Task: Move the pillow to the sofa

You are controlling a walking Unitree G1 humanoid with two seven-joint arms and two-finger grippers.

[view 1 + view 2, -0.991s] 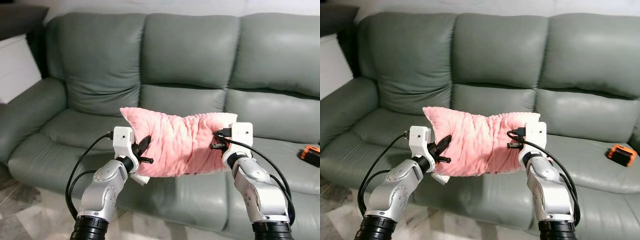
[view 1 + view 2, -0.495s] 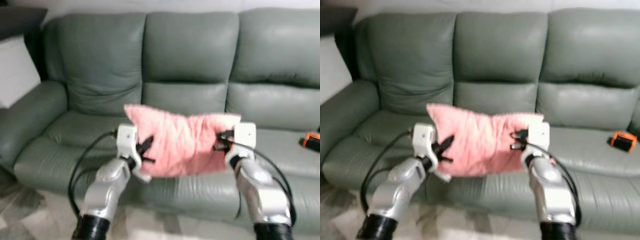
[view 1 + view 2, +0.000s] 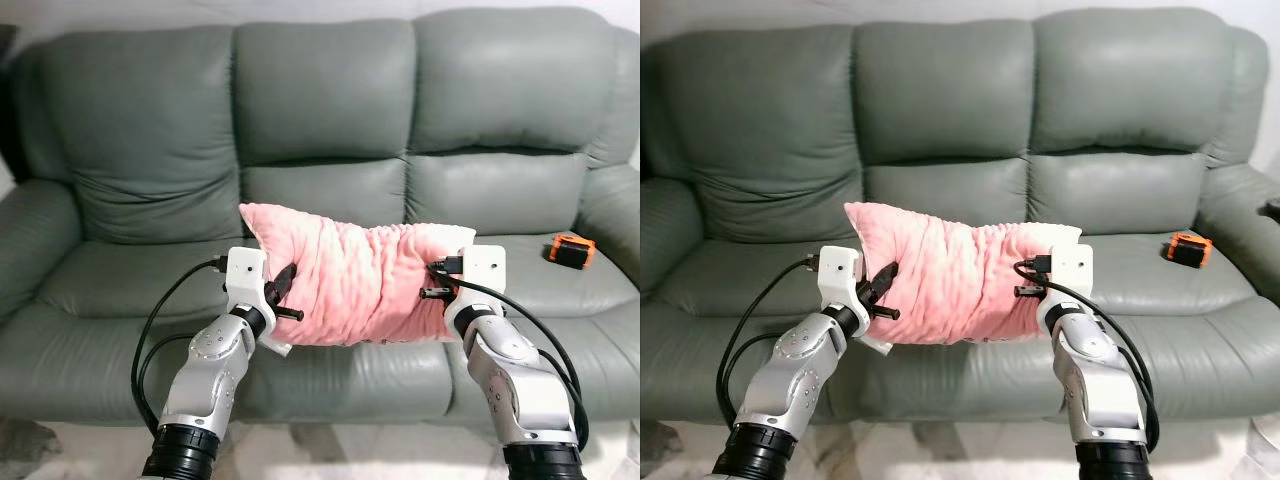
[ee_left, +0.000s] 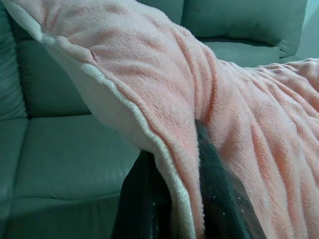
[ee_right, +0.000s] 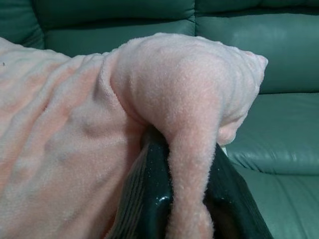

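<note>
Left eye view: both silver arms reach forward and upward from the bottom of the frame, elbows bent, wrists raised to about the same height, one at each end of the pink pillow (image 3: pixel 365 285). The left tool (image 3: pixel 284 293) meets the pillow's left end, near its lower corner; the right tool (image 3: pixel 440 282) meets its right end.

In the left wrist view the two black fingers (image 4: pixel 219 199) are clenched on the pillow's edge, with a fold of pink plush and its pale seam pinched between them. In the right wrist view the right tool's fingers (image 5: pixel 142 199) likewise pinch a bunched ridge of the fabric, one finger on either side of it. So each tool is grasping the pillow, and the pillow hangs stretched crosswise between them, wrinkled along its length, its upper left corner standing up above the left tool.

Beyond the tools stands a grey-green leather sofa (image 3: pixel 330 110) with three back cushions and three seat sections. The pillow is held in the air in front of the middle seat, above the seat's front edge, and I cannot tell whether its underside touches the leather. Well off to the right of the right tool, a small orange and black object (image 3: pixel 571 250) lies on the right-hand seat. Below the sofa's front is a pale floor (image 3: pixel 330 455).
</note>
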